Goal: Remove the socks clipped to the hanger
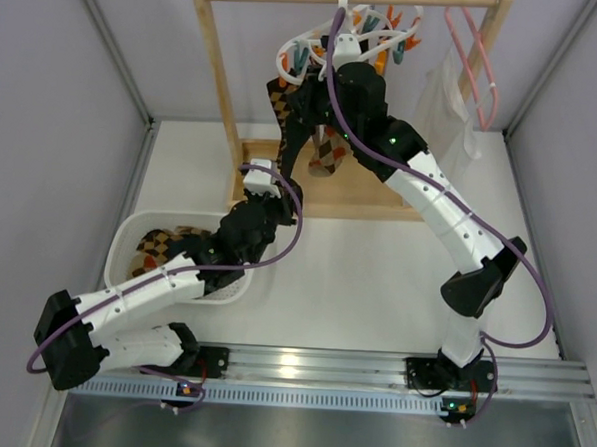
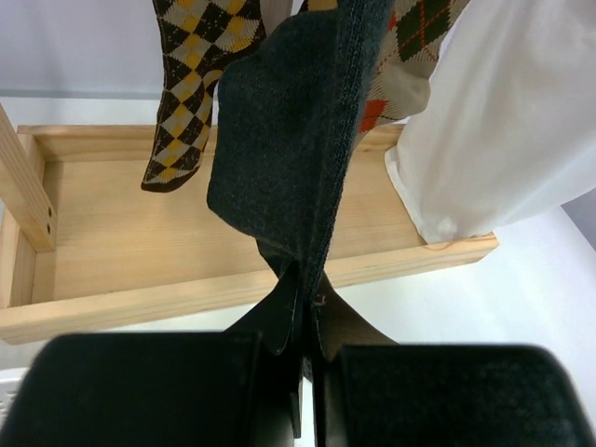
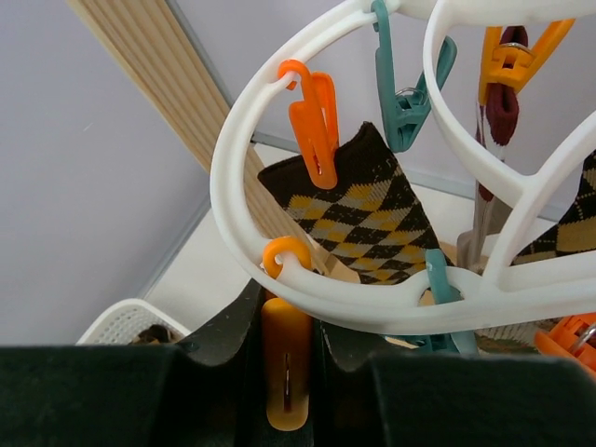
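My left tool (image 2: 303,303) is fully closed, pinching the lower end of a dark sock (image 2: 279,158) that hangs straight down from above. The cloth runs up out of the left wrist view, so I can't see its clip from there. Just beside it hang a brown argyle sock (image 2: 186,84) and a white garment (image 2: 503,121), with the tray base of the wooden rack (image 2: 140,233) behind and below.

My right tool (image 3: 286,363) is up at the hanger (image 3: 233,158). Its two fingers are drawn in against the sides of an orange clothespin (image 3: 285,377), which dangles from a small hook on the white ring. I read that as a squeeze on the pin to spring it open. What the pin holds is hidden below the fingers, so I'm only guessing it is the dark sock's clip.

The step in hand is freeing one sock, with one tool on the clip and the other on the cloth. Next I would press the pin fully, then draw the left tool down and away, watching that the sock slides free and doesn't drag the ring.

Several socks remain clipped around the ring. From above, the basket (image 1: 122,239) on the table (image 1: 376,278) near the left arm already has argyle socks (image 1: 167,245) in it, so that is where I would drop this one.
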